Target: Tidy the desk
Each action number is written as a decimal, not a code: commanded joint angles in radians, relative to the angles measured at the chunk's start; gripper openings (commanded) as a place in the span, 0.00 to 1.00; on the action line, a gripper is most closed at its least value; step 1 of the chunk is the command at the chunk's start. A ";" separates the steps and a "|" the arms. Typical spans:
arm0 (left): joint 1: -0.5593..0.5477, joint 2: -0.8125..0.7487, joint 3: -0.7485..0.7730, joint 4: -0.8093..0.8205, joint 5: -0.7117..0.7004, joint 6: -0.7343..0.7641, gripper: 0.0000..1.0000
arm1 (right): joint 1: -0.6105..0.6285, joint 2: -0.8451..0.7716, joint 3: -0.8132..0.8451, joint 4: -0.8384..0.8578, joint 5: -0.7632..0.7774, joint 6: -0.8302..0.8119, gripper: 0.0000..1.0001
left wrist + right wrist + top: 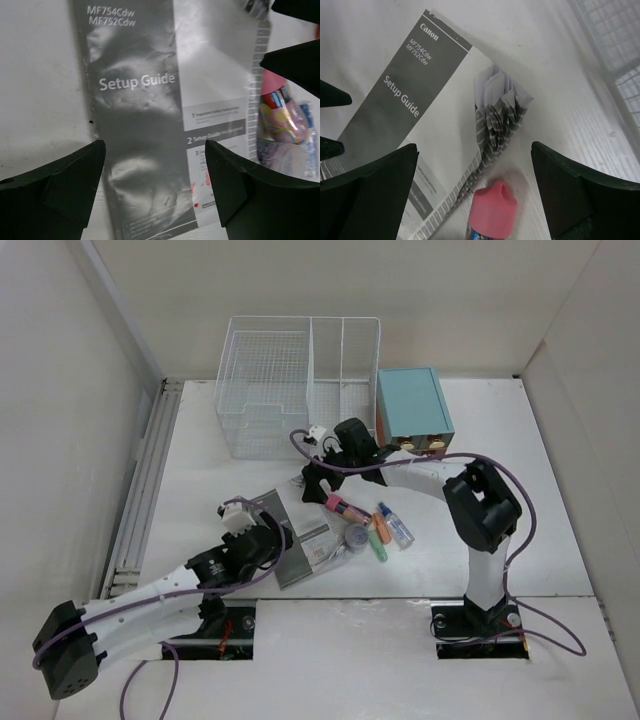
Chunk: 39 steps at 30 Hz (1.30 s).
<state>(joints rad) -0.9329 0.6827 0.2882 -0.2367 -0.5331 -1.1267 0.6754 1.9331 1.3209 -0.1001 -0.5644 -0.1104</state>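
The white desk [500,450] holds a grey Canon "Setup Guide" booklet [300,550] near the front middle. My left gripper [283,540] is open just above the booklet [135,125], with its fingers on either side of the grey cover [152,165]. My right gripper [316,483] is open and empty. It hovers [475,165] over a pink-capped tube [492,207] that lies by the booklet's fanned, curled corner [497,107]. The tube also shows in the top view [338,506] and at the right of the left wrist view [280,112].
A white wire-mesh basket [290,380] and a teal drawer box [413,410] stand at the back. An orange marker [378,530], a small clear bottle [398,528] and a round lid [355,537] lie beside the tube. A grey rail [145,490] runs along the desk's left edge.
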 commanded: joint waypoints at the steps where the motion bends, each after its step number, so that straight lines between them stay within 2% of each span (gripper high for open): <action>1: -0.009 0.061 0.032 -0.027 -0.021 -0.065 0.78 | 0.038 0.015 -0.005 0.105 0.032 0.063 1.00; 9: -0.009 0.138 0.002 0.048 0.015 -0.084 0.78 | 0.047 0.073 -0.055 0.126 0.067 0.117 1.00; 12: -0.009 0.150 0.002 0.048 0.015 -0.074 0.78 | 0.047 0.114 -0.065 0.126 0.003 0.139 0.90; 13: -0.009 0.159 0.002 0.048 0.015 -0.074 0.78 | 0.038 0.127 -0.074 0.126 -0.047 0.140 0.71; 15: -0.009 0.160 0.002 0.059 0.015 -0.074 0.79 | 0.038 0.142 -0.083 0.126 -0.100 0.149 0.49; 16: -0.009 0.160 0.002 0.059 0.024 -0.074 0.79 | 0.038 0.154 -0.083 0.126 -0.154 0.149 0.28; 18: -0.009 0.169 0.002 0.059 0.024 -0.065 0.79 | 0.029 0.155 -0.083 0.126 -0.212 0.149 0.07; 19: -0.009 0.169 0.002 0.059 0.024 -0.065 0.81 | 0.029 0.155 -0.074 0.126 -0.229 0.140 0.01; 25: -0.009 0.111 0.031 -0.018 0.012 -0.065 0.85 | -0.031 0.017 -0.054 0.126 -0.348 0.140 0.00; 31: -0.009 0.064 0.020 0.011 0.012 -0.033 0.88 | -0.083 -0.074 -0.045 0.126 -0.544 0.190 0.00; 35: -0.009 0.054 -0.030 0.123 0.033 0.011 0.89 | -0.083 -0.085 -0.055 0.189 -0.644 0.238 0.00; 38: -0.009 0.032 -0.084 0.255 0.065 0.068 0.89 | -0.083 -0.057 -0.045 0.198 -0.725 0.273 0.00; 39: -0.009 0.008 -0.102 0.354 0.079 0.093 0.89 | -0.083 -0.057 -0.045 0.198 -0.739 0.273 0.00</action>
<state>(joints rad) -0.9360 0.7280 0.2344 -0.0757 -0.4835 -1.1099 0.5838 1.8912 1.2594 0.0166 -1.1103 0.1139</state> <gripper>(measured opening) 0.891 0.167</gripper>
